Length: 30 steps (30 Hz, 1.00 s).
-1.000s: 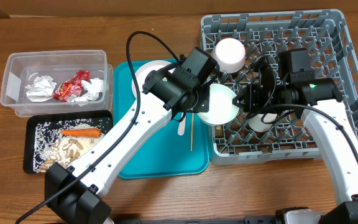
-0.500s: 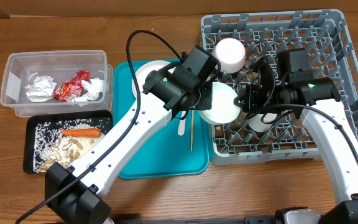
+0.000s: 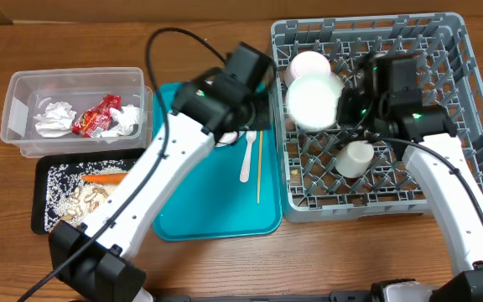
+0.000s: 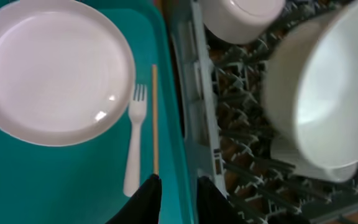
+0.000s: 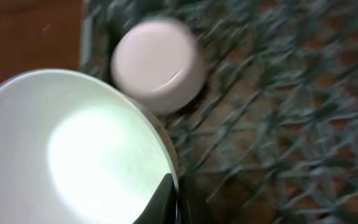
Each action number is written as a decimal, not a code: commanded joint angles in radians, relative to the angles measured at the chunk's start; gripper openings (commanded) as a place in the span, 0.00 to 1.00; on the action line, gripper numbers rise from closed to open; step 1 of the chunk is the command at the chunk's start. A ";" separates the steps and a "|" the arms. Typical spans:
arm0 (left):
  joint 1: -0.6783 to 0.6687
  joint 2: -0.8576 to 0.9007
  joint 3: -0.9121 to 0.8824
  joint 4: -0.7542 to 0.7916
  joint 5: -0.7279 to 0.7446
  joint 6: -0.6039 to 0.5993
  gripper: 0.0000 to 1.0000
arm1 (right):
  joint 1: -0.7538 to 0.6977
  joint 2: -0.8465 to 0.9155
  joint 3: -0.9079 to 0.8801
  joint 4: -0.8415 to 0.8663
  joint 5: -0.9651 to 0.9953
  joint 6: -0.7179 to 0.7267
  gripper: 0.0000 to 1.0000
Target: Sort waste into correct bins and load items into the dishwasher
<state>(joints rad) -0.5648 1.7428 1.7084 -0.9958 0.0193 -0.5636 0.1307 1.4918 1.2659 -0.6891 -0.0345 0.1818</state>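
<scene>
My right gripper (image 3: 342, 105) is shut on the rim of a white bowl (image 3: 314, 101), holding it above the grey dish rack (image 3: 443, 50); in the right wrist view the fingers (image 5: 173, 199) pinch the bowl's edge (image 5: 73, 149). A second bowl (image 3: 305, 61) lies upside down in the rack, and a small white cup (image 3: 356, 158) stands there too. My left gripper (image 3: 258, 113) is open and empty over the teal tray's right edge (image 4: 176, 199). The pale plate (image 4: 55, 68), white fork (image 4: 132, 143) and chopstick (image 4: 155, 118) lie on the tray.
The teal tray (image 3: 191, 210) sits left of the rack. The clear tub (image 3: 23, 92) holds white napkins (image 3: 54, 119) and a red wrapper (image 3: 97, 116). The black tray (image 3: 44, 222) holds crumbs and a carrot piece (image 3: 103, 178).
My left gripper let go of the bowl and moved slightly up and toward the back of the table, still over the teal tray. My right gripper carried the bowl up and farther over the rack.
</scene>
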 commanded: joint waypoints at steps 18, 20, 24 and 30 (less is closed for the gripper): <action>0.054 -0.011 0.023 -0.048 -0.022 0.036 1.00 | -0.008 0.102 0.003 0.597 0.704 -0.562 0.04; 0.054 -0.011 0.023 -0.048 -0.023 0.036 1.00 | -0.008 0.154 0.003 0.652 0.770 -0.655 0.04; 0.054 -0.011 0.023 -0.048 -0.022 0.036 1.00 | -0.008 0.257 0.003 0.777 0.877 -0.838 0.04; 0.054 -0.011 0.023 -0.048 -0.022 0.036 1.00 | -0.012 0.335 0.003 0.808 0.910 -0.898 0.04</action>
<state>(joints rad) -0.5087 1.7428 1.7084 -1.0439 0.0071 -0.5465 0.1234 1.8099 1.2655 0.1085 0.8154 -0.6300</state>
